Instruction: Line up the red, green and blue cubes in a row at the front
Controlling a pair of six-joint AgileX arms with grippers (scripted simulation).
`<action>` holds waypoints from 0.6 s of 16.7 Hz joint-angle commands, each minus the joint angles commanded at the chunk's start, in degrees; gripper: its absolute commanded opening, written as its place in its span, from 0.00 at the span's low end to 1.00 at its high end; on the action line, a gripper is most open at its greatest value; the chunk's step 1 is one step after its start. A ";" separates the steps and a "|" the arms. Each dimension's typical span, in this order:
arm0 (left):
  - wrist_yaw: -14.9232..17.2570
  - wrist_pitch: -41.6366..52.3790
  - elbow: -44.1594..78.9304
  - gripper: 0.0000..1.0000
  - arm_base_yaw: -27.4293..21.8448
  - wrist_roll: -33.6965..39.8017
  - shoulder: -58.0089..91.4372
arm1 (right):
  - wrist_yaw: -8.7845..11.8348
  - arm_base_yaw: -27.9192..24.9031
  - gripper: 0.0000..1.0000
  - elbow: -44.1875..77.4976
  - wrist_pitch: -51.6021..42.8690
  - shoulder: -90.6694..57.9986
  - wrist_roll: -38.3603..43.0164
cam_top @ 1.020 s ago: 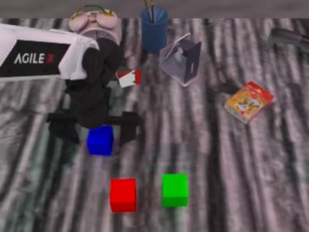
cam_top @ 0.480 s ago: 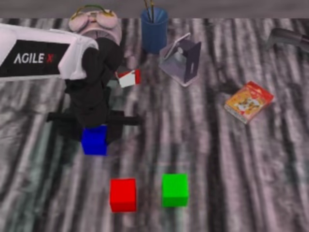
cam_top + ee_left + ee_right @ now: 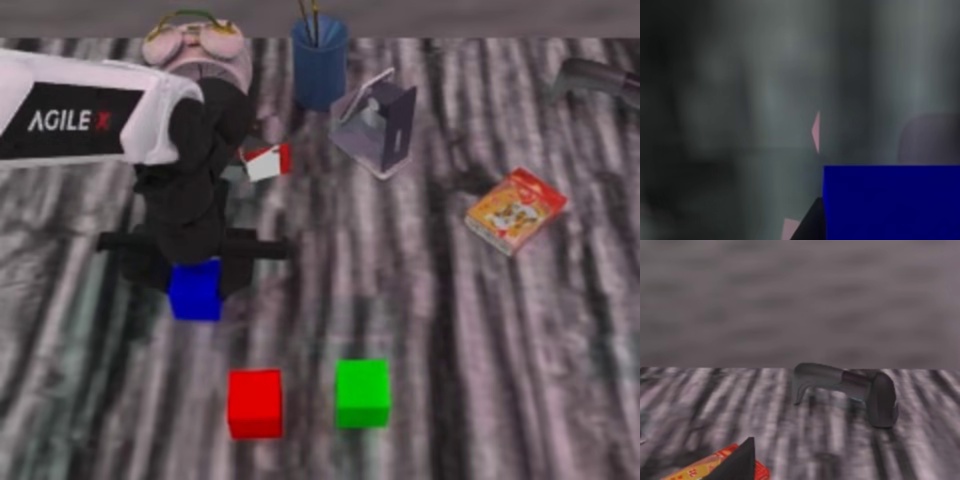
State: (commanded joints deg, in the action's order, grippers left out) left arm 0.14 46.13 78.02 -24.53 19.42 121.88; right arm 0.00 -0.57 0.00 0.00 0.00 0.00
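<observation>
The blue cube (image 3: 195,292) sits left of centre, and my left gripper (image 3: 195,272) is shut on it from above, a dark finger on each side. In the left wrist view the blue cube (image 3: 890,202) fills the corner, with one fingertip (image 3: 812,225) against its side. The red cube (image 3: 254,403) and the green cube (image 3: 361,393) stand side by side near the front edge, apart from each other. My right arm is outside the top view; its wrist view shows a single dark fingertip (image 3: 744,460) with nothing held.
At the back stand a blue pen cup (image 3: 320,62), a figurine with goggles (image 3: 197,45) and a grey stand (image 3: 375,122). A small red-and-white folded object (image 3: 265,160) lies beside my left arm. An orange box (image 3: 515,210) and a dark scanner (image 3: 600,80) are at the right.
The left gripper's fingers closed in from wide apart onto the blue cube, which shifted slightly left. Over the last half second nothing moved.
</observation>
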 joint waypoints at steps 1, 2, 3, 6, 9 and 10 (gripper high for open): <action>0.00 0.00 0.00 0.00 0.00 0.00 0.00 | 0.00 0.00 1.00 0.00 0.00 0.00 0.00; -0.53 0.88 0.54 0.00 -0.04 -0.40 -1.84 | 0.00 0.00 1.00 0.00 0.00 0.00 0.00; -0.52 1.08 0.68 0.00 -0.03 -0.40 -1.90 | 0.00 0.00 1.00 0.00 0.00 0.00 0.00; -0.41 5.03 3.27 0.00 0.17 -0.36 -3.15 | 0.00 0.00 1.00 0.00 0.00 0.00 0.00; -0.47 11.45 6.93 0.00 0.62 -0.29 -5.39 | 0.00 0.00 1.00 0.00 0.00 0.00 0.00; -0.52 13.19 8.00 0.00 0.78 -0.27 -6.15 | 0.00 0.00 1.00 0.00 0.00 0.00 0.00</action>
State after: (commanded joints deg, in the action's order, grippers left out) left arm -0.38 59.32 86.02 -23.74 19.15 115.73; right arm 0.00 -0.57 0.00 0.00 0.00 0.00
